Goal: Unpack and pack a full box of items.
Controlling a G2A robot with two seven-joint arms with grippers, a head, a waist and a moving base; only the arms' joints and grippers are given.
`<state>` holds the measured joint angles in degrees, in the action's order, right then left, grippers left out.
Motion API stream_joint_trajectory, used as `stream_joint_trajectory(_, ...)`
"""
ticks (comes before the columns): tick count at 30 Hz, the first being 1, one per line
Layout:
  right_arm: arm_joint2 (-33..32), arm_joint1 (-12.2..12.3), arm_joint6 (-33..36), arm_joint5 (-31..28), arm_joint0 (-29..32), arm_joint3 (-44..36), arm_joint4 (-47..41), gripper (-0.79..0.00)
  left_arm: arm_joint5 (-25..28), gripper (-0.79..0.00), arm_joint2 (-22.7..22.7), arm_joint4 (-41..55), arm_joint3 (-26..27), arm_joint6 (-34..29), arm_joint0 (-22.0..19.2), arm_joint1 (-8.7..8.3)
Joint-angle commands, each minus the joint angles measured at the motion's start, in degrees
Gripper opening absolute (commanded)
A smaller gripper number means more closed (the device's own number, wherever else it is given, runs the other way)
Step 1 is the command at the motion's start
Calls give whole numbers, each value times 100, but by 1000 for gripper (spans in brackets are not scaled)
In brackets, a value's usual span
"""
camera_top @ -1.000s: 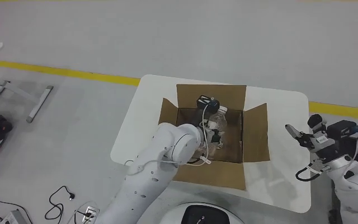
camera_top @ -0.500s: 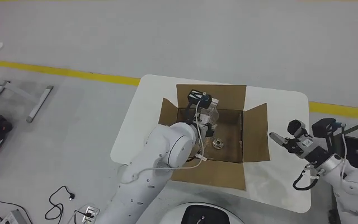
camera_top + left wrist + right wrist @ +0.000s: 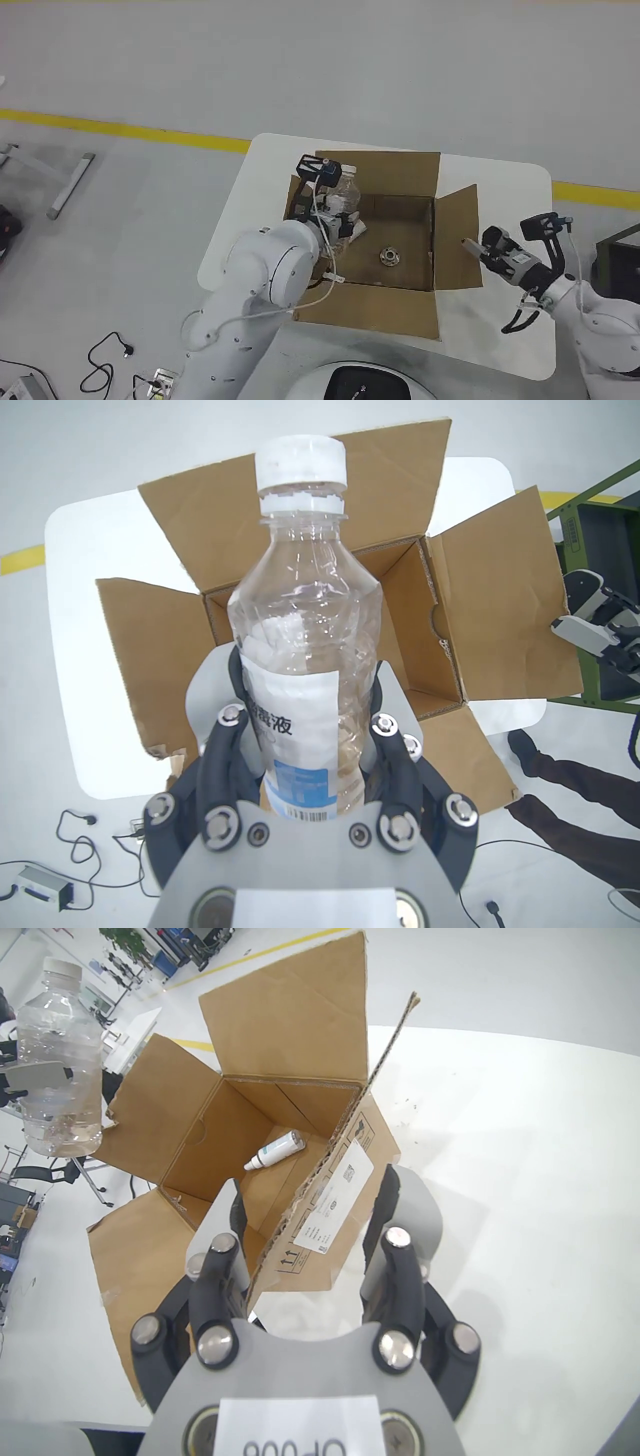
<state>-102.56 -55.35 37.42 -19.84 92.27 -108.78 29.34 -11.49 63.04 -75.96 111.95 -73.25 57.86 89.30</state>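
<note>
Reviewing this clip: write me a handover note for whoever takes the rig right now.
Left pincer: shut on the clear bottle, upright in the air above the box's left rear corner.
Right pincer: open, with the edge of the right flap between its fingers.
Cardboard box: open on the white table; a small white spray bottle lies on its floor.
Done: clear bottle is out.
Left: set it on the table, take out the spray bottle, then repack.
</note>
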Motion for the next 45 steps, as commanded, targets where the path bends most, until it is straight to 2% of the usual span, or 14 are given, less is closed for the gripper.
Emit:
stream_joint_trajectory(1,30,-1,-1,42,-11,52,8,-406,32,-785,64,-33,58,28,66,-15)
stream_joint_trajectory(7,118,-5,6,89,-46,176,-82,-474,82,-785,192,-114,201,88,220,-49)
stream_joint_trajectory(10,141,-9,-18,135,-59,208,-166,-610,91,-785,242,-141,251,127,289,-62)
stream_joint_trajectory(12,148,-9,-7,147,-68,214,-194,-763,98,-785,269,-151,280,143,330,-70)
stream_joint_trajectory(13,150,-8,2,150,-71,220,-200,-785,103,-785,280,-154,292,150,348,-74)
stream_joint_trajectory(22,-8,-21,-270,369,-66,234,-449,-785,114,-785,356,-178,372,195,455,-100)
stream_joint_trajectory(31,-542,-22,-390,518,212,247,-866,-785,163,-785,376,-218,407,113,427,-118)
stream_joint_trajectory(38,-920,-7,-243,349,412,316,-1060,-785,-32,-785,383,-361,417,0,380,-119)
stream_joint_trajectory(45,-1154,-2,-163,112,643,312,-1145,-785,-146,-785,536,-836,129,-365,265,-145)
